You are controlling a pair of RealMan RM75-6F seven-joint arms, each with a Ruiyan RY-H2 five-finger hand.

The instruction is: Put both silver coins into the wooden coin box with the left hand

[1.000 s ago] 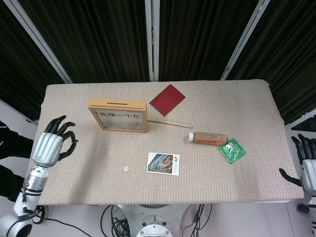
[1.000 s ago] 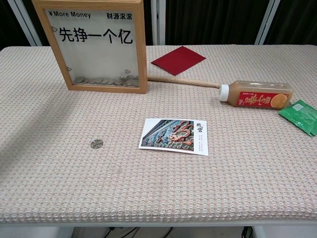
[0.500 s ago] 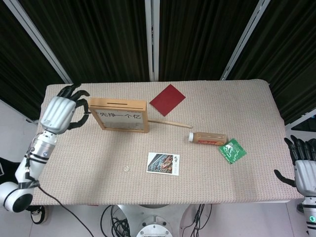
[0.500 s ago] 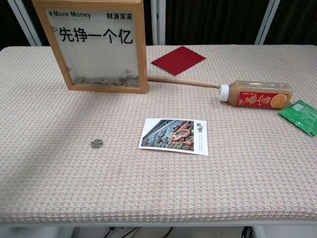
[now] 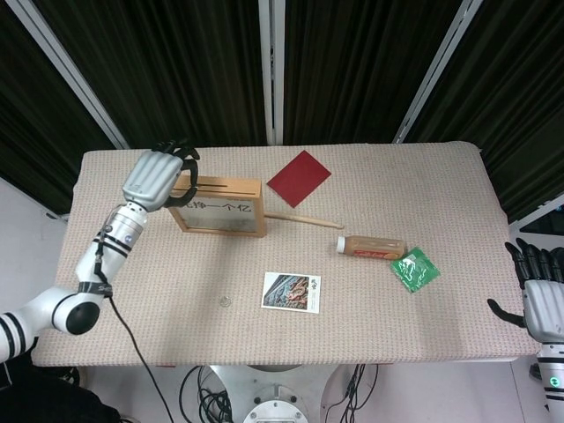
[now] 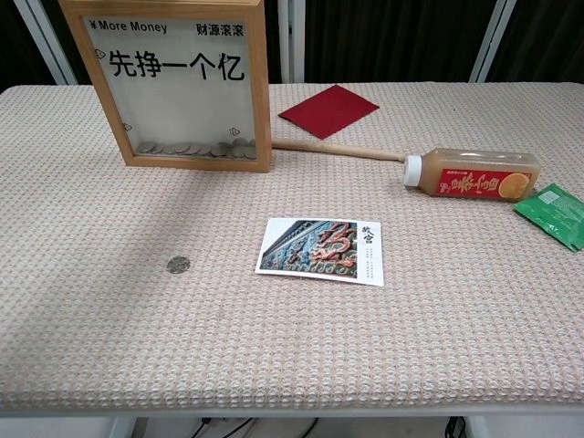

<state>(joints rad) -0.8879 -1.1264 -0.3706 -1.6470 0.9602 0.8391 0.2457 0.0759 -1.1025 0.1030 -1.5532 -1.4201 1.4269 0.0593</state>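
- The left hand (image 5: 157, 179) hangs over the upper left corner of the wooden coin box (image 5: 214, 205), fingers curled down at the top edge; whether anything is pinched in them cannot be told.
- The box stands upright at about ten o'clock on the table (image 5: 458, 167), slot on top, coins lying along its glass bottom.
- One silver coin (image 6: 178, 265) lies flat toward seven o'clock, just left of the postcard (image 6: 323, 250), with bare cloth all round.
- The right hand (image 5: 539, 291) is off the table's right edge near four o'clock, fingers apart and empty.
- A wooden stick (image 6: 333, 150) runs from the box's lower right corner toward the bottle (image 6: 470, 172); a red card (image 6: 328, 109) sits at twelve o'clock, a green packet (image 6: 555, 213) by the right edge.
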